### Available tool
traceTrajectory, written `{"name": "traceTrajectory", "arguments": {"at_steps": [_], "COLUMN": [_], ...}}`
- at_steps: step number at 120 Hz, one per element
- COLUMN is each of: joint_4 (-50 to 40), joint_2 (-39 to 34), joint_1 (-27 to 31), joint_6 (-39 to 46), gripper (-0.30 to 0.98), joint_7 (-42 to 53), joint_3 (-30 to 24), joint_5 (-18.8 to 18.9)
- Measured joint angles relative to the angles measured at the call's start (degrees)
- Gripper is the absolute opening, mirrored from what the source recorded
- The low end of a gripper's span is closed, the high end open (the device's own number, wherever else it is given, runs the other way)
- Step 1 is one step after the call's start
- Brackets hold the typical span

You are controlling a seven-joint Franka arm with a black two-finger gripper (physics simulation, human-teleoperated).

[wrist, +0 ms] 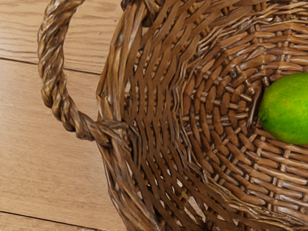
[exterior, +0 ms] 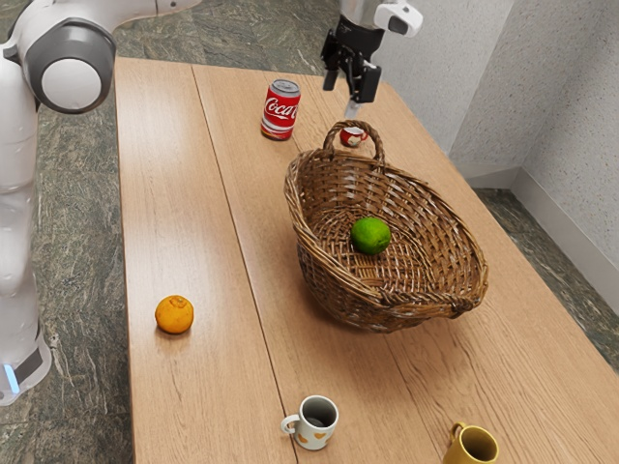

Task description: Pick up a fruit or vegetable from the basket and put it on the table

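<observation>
Exterior view: the hand point(exterior: 346, 94) hangs at the upper middle of the frame, its fingers spread apart with nothing held between them. Just below it in the frame stand the basket's handle point(exterior: 374, 140) and, near that, a red mug point(exterior: 351, 137); a can point(exterior: 280, 111) is to their left. The basket point(exterior: 387, 307) leans across the right of centre, and the lime point(exterior: 370, 236) lies on its woven floor, lower in the frame than the hand and well apart from it. The wrist view agrees: the lime lies inside, across the weave from the handle.

An orange point(exterior: 174, 315) rests on the tabletop point(exterior: 174, 174) at lower left; whether it came out of the basket, I cannot tell. If the lime is the one wanted, everything remains: reaching in, gripping, lifting it over the rim, setting it down.
</observation>
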Motion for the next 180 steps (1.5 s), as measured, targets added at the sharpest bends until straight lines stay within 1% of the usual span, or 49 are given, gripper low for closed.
{"name": "traceTrajectory", "arguments": {"at_steps": [28,38,42,50,57,69,88,118,122,135,145,156,180], "joint_4": [0.3,5.4,7.2,8.9,9.1,9.1,8.3,6.9,5.2,-5.7,-10.5,-13.1,-14.7], "joint_2": [-0.1,-1.8,-2.7,-3.2,-2.2,0.3,5.4,6.7,6.5,5.2,4.9,4.6,4.7], "joint_1": [0.1,0.0,0.6,2.6,1.1,-2.5,-2.0,-3.6,-3.7,-3.7,-3.6,-3.6,-3.4], "joint_6": [-0.5,-1.1,-1.3,-1.4,-1.1,-0.1,0.7,1.9,2.7,7.6,11.1,14.1,18.0], "gripper": [0.69,0.69,0.69,0.69,0.69,0.68,0.69,0.69,0.69,0.69,0.69,0.69,0.69], "joint_7": [-0.5,-0.6,-0.7,-0.8,-0.8,-1.0,-1.2,-1.4,-1.5,-1.5,-1.5,-1.5,-1.5], "joint_3": [0.0,-0.3,-1.5,-6.1,-8.0,-8.9,-9.1,-9.1,-9.1,-9.1,-9.1,-9.0,-8.8], "joint_5": [0.0,0.1,0.0,-0.2,-0.3,-0.4,-0.3,-0.3,-0.3,-0.8,-1.0,-1.2,-1.6]}}
